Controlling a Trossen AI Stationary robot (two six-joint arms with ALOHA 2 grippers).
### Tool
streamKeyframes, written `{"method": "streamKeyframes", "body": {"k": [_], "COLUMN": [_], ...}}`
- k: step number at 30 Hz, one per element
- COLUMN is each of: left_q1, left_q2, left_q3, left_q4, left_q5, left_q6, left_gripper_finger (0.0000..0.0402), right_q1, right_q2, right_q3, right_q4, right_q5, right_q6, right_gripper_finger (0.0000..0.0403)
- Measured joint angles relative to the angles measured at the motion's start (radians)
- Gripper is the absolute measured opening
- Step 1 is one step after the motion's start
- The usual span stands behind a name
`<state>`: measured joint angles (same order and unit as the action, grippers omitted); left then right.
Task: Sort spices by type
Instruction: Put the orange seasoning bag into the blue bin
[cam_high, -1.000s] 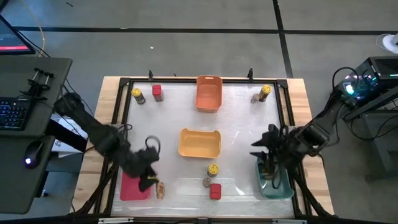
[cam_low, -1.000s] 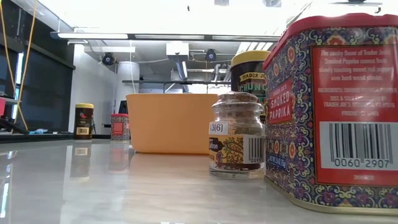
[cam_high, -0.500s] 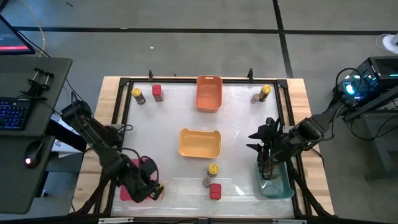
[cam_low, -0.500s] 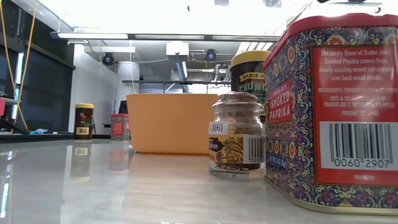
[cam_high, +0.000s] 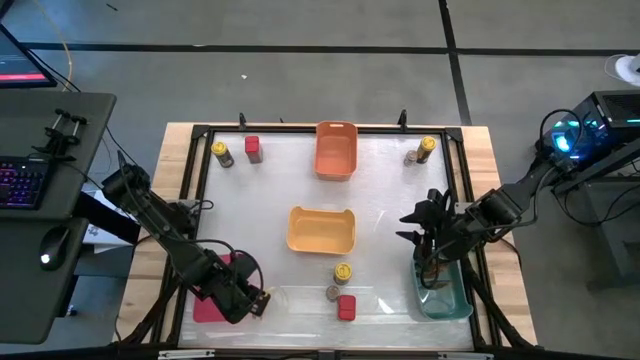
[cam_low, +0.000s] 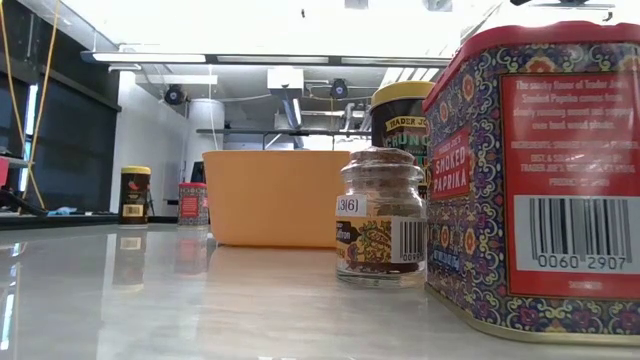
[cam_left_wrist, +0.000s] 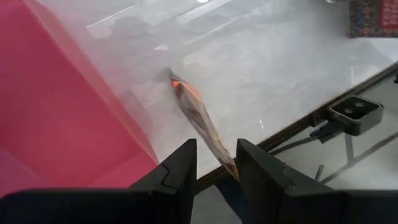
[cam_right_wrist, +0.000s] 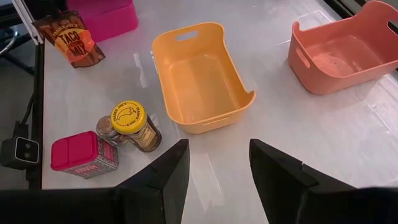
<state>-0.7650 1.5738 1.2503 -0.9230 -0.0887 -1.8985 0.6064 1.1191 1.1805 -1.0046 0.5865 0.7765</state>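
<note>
A glossy white table (cam_high: 390, 215) framed in wood is seen from above, with an orange bin (cam_high: 336, 150) at its far edge, a yellow bin (cam_high: 321, 229) at its middle, a teal bin (cam_high: 443, 290) at the near right and a red bin (cam_high: 215, 298) at the near left. The left gripper (cam_high: 250, 300) is stationed at the near left corner, just beside the red bin, and is by far the nearer arm to the flat taco-mix packet (cam_left_wrist: 200, 118). In the left wrist view that packet is presented edge-on, its long axis running straight out from between the two dark fingers (cam_left_wrist: 174, 174), with its near end not yet caught between them; the fingers are partly open above the packet's edge. The packet is placed on the table just outside the red bin's wall, so the coming move is judged to turn on carrying it sideways over that wall. The right gripper (cam_high: 428, 228) is held above the teal bin, its fingers parted around nothing. A yellow-lidded jar (cam_high: 342, 272), a grey-brown jar (cam_high: 332, 293) and a red tin (cam_high: 346, 306) are clustered near the front edge.
</note>
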Motion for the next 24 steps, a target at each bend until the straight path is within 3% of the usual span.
{"method": "streamKeyframes", "body": {"k": [19, 22, 24], "left_q1": [0.003, 0.006, 0.006], "left_q2": [0.067, 0.067, 0.067], "left_q3": [-0.014, -0.014, -0.014], "left_q4": [0.061, 0.053, 0.053], "left_q5": [0.042, 0.016, 0.002], "left_q6": [-0.037, -0.017, 0.023], "left_gripper_finger": [0.0099, 0.0082, 0.0050], "right_q1": [0.000, 0.000, 0.000], "right_q2": [0.000, 0.000, 0.000], "right_q3": [0.000, 0.000, 0.000], "right_q4": [-0.001, 0.000, 0.000], "right_q5": [0.000, 0.001, 0.000], "right_q6": [-0.048, -0.052, -0.052], "right_gripper_finger": [0.0163, 0.0163, 0.0163]}}
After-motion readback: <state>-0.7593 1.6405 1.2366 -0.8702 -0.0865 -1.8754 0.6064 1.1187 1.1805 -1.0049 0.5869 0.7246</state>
